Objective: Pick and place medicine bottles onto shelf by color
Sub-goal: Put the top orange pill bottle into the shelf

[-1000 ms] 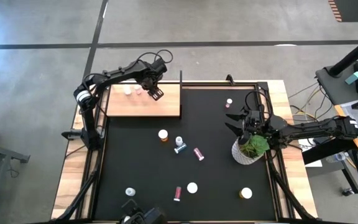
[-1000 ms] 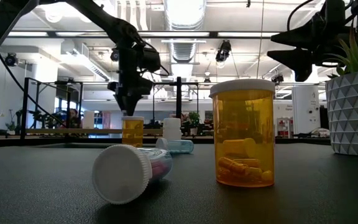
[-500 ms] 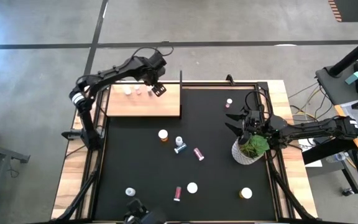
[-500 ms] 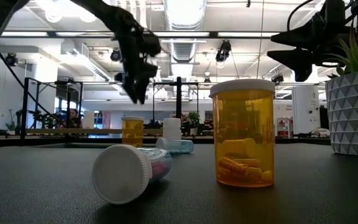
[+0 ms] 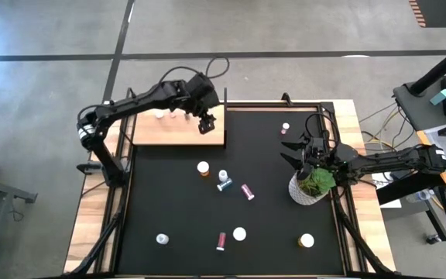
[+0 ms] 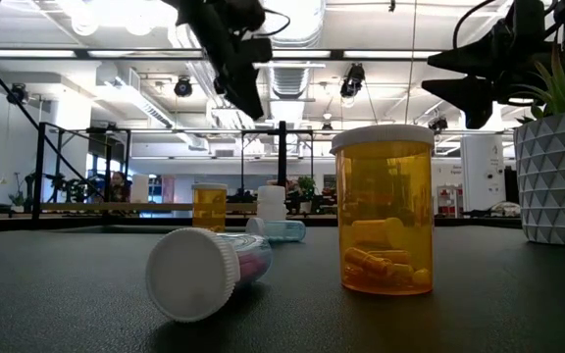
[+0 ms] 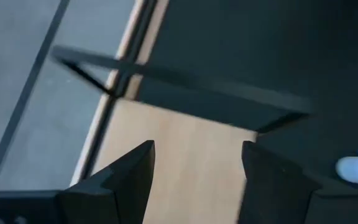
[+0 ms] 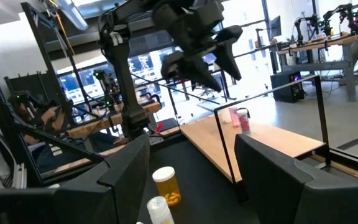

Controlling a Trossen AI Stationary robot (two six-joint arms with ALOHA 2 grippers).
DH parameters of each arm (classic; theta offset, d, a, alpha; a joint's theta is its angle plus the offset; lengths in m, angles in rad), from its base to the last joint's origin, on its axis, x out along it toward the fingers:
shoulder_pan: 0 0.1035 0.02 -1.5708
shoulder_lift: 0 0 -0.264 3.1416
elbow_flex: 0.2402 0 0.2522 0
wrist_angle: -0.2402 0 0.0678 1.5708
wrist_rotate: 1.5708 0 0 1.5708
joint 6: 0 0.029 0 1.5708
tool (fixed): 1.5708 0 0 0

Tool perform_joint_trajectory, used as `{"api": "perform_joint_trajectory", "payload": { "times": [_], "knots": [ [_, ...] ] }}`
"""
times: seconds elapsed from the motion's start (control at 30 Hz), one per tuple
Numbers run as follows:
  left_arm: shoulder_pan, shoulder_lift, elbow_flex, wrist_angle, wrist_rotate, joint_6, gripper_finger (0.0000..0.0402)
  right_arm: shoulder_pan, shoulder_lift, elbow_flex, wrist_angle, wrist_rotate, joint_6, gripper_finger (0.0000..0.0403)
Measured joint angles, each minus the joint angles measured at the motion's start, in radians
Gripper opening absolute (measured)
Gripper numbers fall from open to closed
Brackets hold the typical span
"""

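**Left gripper above shelf edge**

Here we note the left gripper parted and empty over the shelf, three bottles standing behind it. The right gripper, parted and empty, hangs beside the plant pot. An orange bottle and others scatter the desk.

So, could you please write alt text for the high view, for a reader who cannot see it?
Seen from above, the left gripper hangs open over the right end of the wooden shelf, empty. Medicine bottles are scattered across the black mat, and the right gripper waits beside a potted plant.
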Motion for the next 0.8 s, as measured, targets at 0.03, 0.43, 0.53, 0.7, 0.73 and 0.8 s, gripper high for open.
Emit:
{"api": "perform_joint_trajectory", "payload": {
  "times": [0.03, 0.43, 0.53, 0.7, 0.73, 0.8],
  "knots": [
    [-0.015, -0.003, -0.001, 0.000, 0.000, -0.015, 0.0224, 0.000, 0.000, 0.000, 0.000, 0.000, 0.000, 0.0226],
    [-0.234, -0.019, -0.007, -0.047, -0.001, -0.301, 0.0232, 0.000, 0.000, 0.000, 0.000, 0.000, -0.001, 0.0226],
    [-0.299, -0.019, -0.007, -0.086, -0.012, -0.374, 0.0256, 0.000, 0.000, 0.000, 0.000, 0.000, 0.000, 0.0226],
    [-0.383, -0.019, -0.015, -0.185, -0.023, -0.468, 0.0304, 0.000, 0.000, 0.000, 0.000, 0.000, 0.000, 0.0226],
    [-0.395, -0.019, -0.018, -0.200, -0.023, -0.469, 0.0312, 0.000, 0.000, 0.000, 0.000, 0.000, -0.001, 0.0226],
    [-0.415, -0.019, -0.032, -0.211, -0.023, -0.469, 0.0324, 0.000, 0.000, 0.000, 0.000, 0.000, 0.000, 0.0226]
  ]
}}
